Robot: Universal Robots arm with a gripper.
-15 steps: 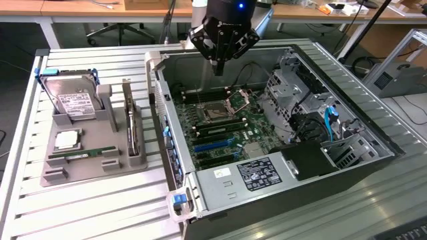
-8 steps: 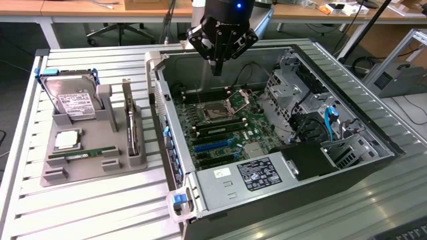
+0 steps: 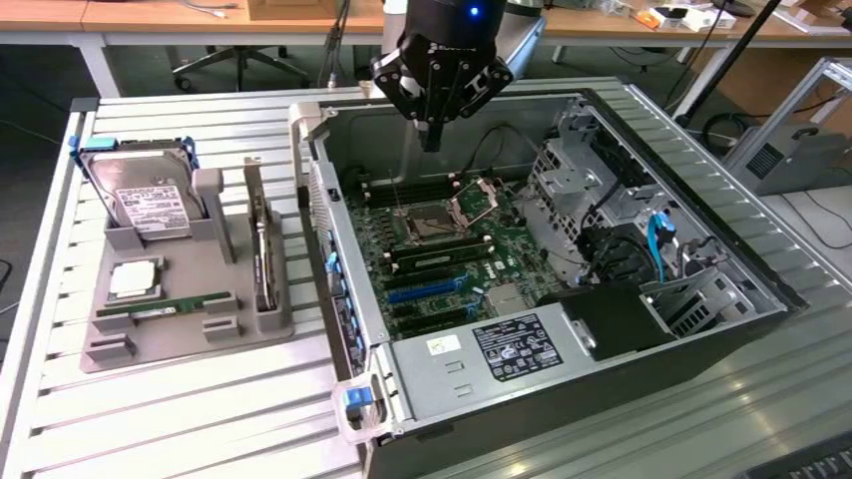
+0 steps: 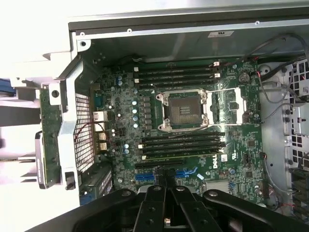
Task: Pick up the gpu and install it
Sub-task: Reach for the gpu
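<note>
The tool (image 3: 429, 140) hangs over the open computer case (image 3: 600, 399), fingers pressed together on nothing. Well apart from it, toward the exterior view's left, the gpu (image 3: 262, 249) stands on edge in a gray holder (image 3: 187, 344).

Exterior view from high up, tilted down across the table (image 3: 200, 419) onto the open computer case (image 3: 600, 409); wrist view from behind the gripper (image 4: 166, 182), close, straight down inside; motherboard (image 3: 453, 249) (image 4: 241, 145) common to both

Gpu (image 3: 263, 261) on tray (image 3: 174, 341) beside computer case (image 3: 639, 387)
</note>
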